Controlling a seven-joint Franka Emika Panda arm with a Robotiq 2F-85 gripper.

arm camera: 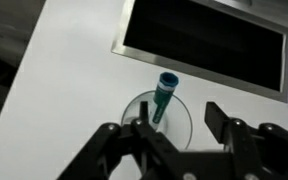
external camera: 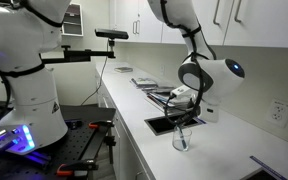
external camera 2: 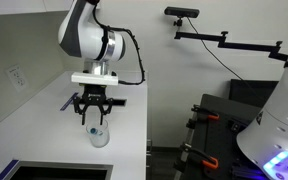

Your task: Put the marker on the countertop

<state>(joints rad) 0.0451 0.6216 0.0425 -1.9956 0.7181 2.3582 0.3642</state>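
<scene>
Wrist view only: smooth white bench (arm camera: pixel 54 90); then a clear round glass (arm camera: pixel 141 112) with the slim teal marker (arm camera: pixel 164 95) standing inside, cap end up, long axis leaning toward the dark rectangular recess (arm camera: pixel 199 35). In both exterior views the marker is barely discernible; the glass sits near the bench's front edge. Gripper (arm camera: pixel 172 135) spread wide, empty, above the glass.

Marker (arm camera: pixel 164 95), seemingly aslant, in glass (external camera 2: pixel 99 137) on countertop (arm camera: pixel 54 90) beside recess (arm camera: pixel 204 35), hand (external camera 2: pixel 95 118) above.
</scene>
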